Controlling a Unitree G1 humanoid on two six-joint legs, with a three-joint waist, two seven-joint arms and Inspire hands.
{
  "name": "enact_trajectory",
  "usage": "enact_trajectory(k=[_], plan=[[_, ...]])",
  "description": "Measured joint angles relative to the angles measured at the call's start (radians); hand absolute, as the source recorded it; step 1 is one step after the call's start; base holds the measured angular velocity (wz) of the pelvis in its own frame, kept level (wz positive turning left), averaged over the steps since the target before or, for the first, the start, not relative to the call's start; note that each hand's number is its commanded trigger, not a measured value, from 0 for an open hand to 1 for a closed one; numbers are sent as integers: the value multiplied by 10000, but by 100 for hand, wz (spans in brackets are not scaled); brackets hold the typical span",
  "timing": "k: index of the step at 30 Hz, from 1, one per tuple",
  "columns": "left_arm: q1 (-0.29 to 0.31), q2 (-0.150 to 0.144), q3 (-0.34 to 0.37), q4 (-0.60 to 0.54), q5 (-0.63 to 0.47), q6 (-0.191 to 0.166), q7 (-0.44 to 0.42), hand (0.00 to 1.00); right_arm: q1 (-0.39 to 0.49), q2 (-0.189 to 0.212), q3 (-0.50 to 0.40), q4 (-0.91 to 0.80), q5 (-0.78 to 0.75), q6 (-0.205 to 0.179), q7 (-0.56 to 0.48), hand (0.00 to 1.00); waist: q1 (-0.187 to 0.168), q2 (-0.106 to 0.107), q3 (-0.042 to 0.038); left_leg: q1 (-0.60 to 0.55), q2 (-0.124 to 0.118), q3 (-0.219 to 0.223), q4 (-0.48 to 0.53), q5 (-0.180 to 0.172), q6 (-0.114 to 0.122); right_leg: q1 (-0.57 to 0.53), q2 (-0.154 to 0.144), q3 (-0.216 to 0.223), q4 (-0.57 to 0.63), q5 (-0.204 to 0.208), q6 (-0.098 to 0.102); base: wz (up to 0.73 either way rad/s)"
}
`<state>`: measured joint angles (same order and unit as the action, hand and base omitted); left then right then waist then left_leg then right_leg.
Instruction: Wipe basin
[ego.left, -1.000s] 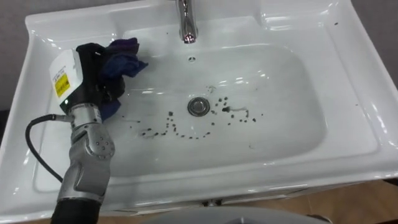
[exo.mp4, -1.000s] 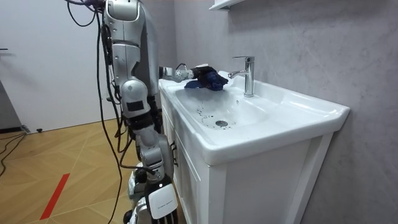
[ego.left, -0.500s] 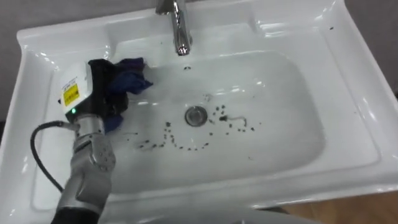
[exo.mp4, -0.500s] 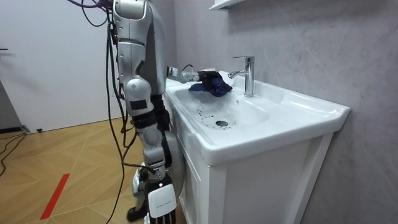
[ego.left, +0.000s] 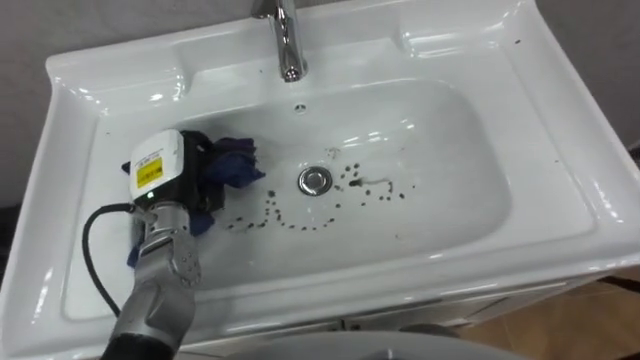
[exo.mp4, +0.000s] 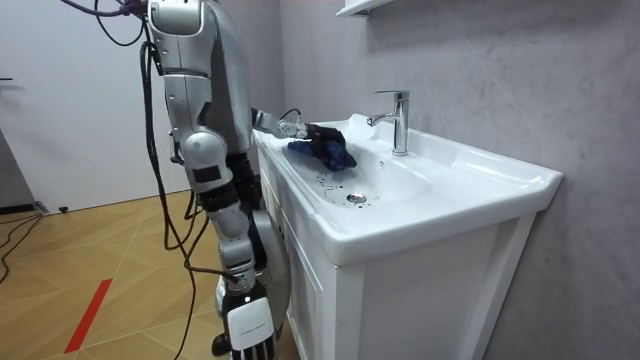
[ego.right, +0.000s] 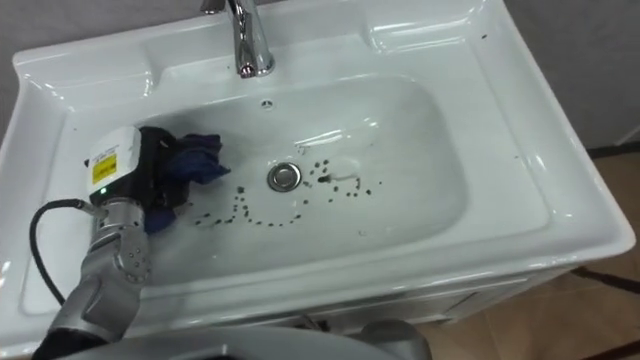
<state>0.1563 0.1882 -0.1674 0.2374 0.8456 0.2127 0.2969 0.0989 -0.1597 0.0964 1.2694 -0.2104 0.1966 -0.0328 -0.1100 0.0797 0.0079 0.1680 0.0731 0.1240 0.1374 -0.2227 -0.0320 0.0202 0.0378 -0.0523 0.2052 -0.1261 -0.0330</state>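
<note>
Our right robot hand (exo.mp4: 248, 335) hangs by the cabinet (exo.mp4: 400, 300); we cannot tell its state. Our left robot hand (ego.left: 188, 172) sits at the basin's (ego.left: 470, 200) left side, clamped on the dark blue cloth (ego.left: 236, 168). Dark specks (ego.left: 290, 222) lie between the cloth and the drain (ego.left: 315, 180). The faucet (ego.left: 288, 45) stands at the far edge.

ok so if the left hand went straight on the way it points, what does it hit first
Probably the back wall of the basin, left of the tap: the left hand, holding the blue cloth, points that way. Depth is unclear.
</note>
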Motion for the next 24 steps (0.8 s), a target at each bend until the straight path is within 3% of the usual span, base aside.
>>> enact_trajectory(k=[7, 17, 24], plan=[[126, -147, -4, 229, 209, 234, -304, 100, 214, 16, -4, -531, -5, 20, -4, 0, 16, -248, -1, 44, 5, 331, 2, 1, 0, 54, -10, 36, -43, -116, 17, -1], [50, -258, -28, 715, 194, 18, -140, 100, 405, 46, -2, -694, -367, 168, 0, 0, -3, -190, -43, 196, 14, 480, -8, 1, -1, 191, -10, 7, -172, -168, 22, -1], [-385, -446, 5, 1434, 63, -13, -51, 100, 437, 123, -1, -709, -775, 352, 60, 0, -1, -206, -54, 347, 20, 671, -13, 1, -1, 225, -14, 43, -111, -192, 21, 0]])
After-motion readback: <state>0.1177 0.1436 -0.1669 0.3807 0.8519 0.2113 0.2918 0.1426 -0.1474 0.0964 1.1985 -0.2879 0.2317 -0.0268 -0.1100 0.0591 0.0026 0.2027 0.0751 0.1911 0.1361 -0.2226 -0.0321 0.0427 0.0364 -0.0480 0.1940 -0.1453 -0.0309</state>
